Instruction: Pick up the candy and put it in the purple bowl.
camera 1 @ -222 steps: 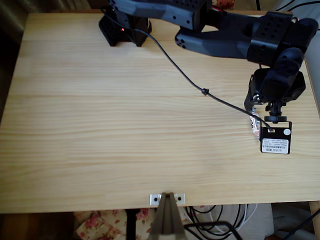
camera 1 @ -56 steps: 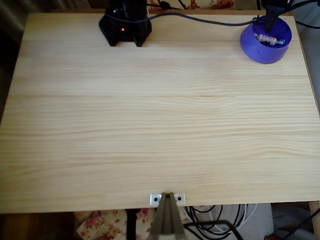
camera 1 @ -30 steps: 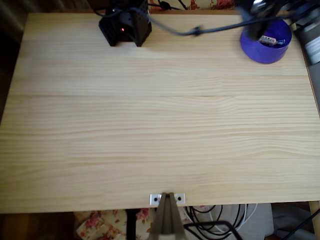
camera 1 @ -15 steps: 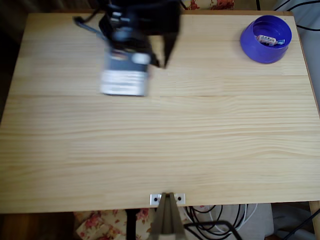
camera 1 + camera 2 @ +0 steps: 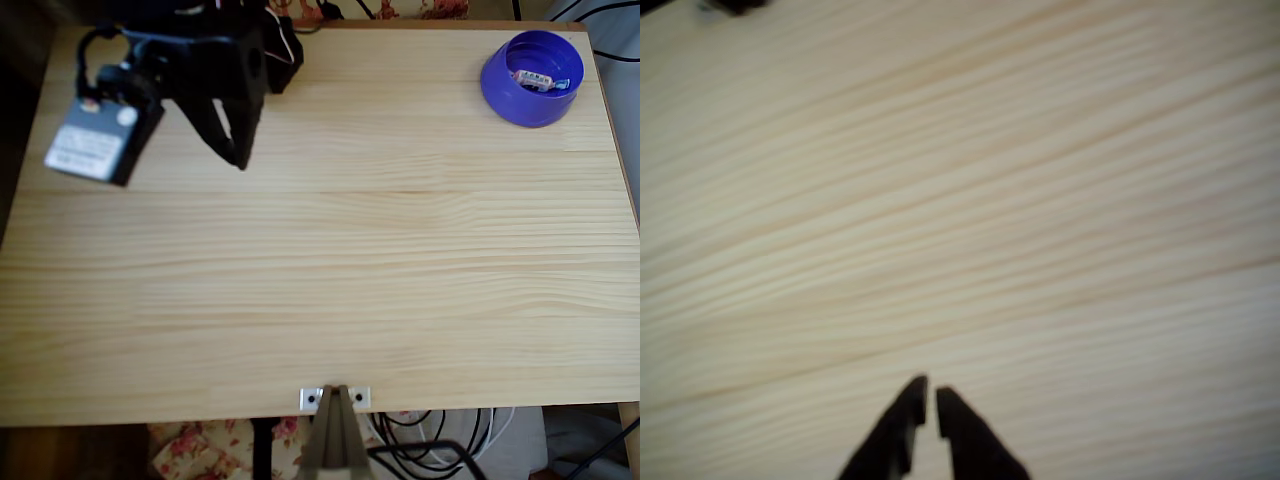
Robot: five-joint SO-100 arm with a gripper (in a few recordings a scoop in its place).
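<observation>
Claw (image 5: pixel 238 150) nearly clenched on nothing over bare tabletop (image 5: pixel 320 280), candy (image 5: pixel 535 80) sitting in the purple bowl (image 5: pixel 532 78) far off to its left, so only a stray swing could spill it.

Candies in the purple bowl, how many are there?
1 that I can see: a candy lying inside the purple bowl at the table's top-right corner, overhead view. More could hide underneath.
</observation>
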